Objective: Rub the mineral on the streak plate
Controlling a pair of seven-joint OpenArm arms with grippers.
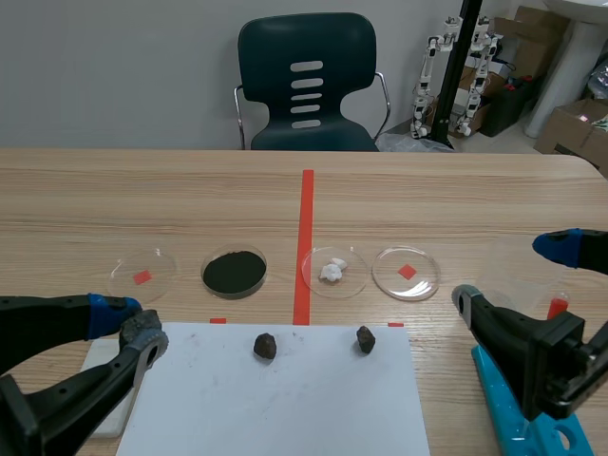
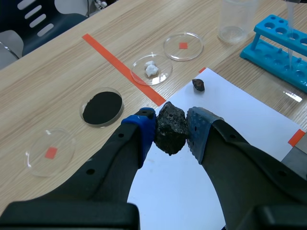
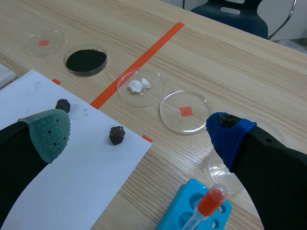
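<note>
My left gripper is shut on a dark, rough mineral, held well above the table, by the far left corner of a white paper sheet. In the scene view this gripper is at the lower left. Partly hidden under it lies a white streak plate, beside the sheet's left edge. Two smaller dark minerals rest on the sheet's far part. My right gripper is open and holds nothing, low at the right; in its own view this gripper hangs over the sheet's right edge.
Beyond the sheet stand several petri dishes: one bare, one with black powder, one with white lumps, another bare. A blue tube rack with a red-bulbed dropper stands at the right. A clear beaker is near it.
</note>
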